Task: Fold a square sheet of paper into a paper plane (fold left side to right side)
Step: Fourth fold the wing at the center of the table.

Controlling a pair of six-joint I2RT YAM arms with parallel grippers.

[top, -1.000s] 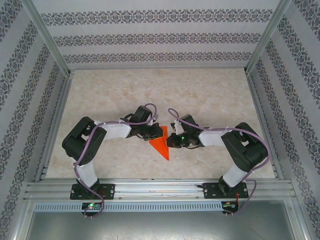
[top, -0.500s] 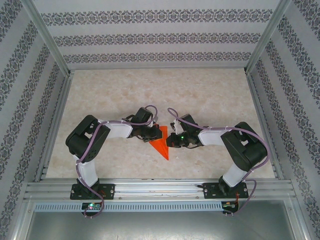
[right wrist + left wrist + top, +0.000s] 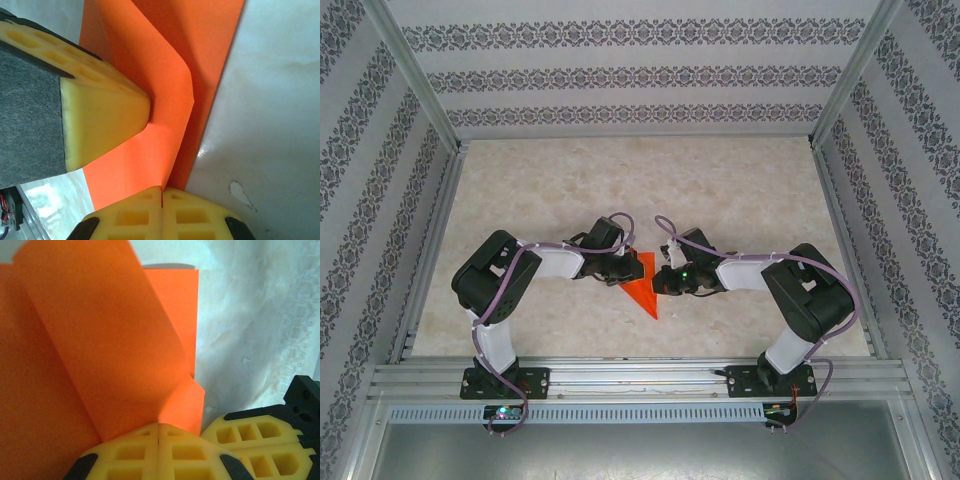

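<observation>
The orange sheet of paper sits mid-table between both arms, creased to a point. The left gripper is shut and pressing down on a flap already folded rightward. The right gripper, also clenched, seems to be pinning the edge down.

Arms flank paper; far table open.

Pale marbled tabletop; walls papered in dark, seemingly floral stripes; aluminium frame rails.

Marbled table, folded orange paper atop
</observation>
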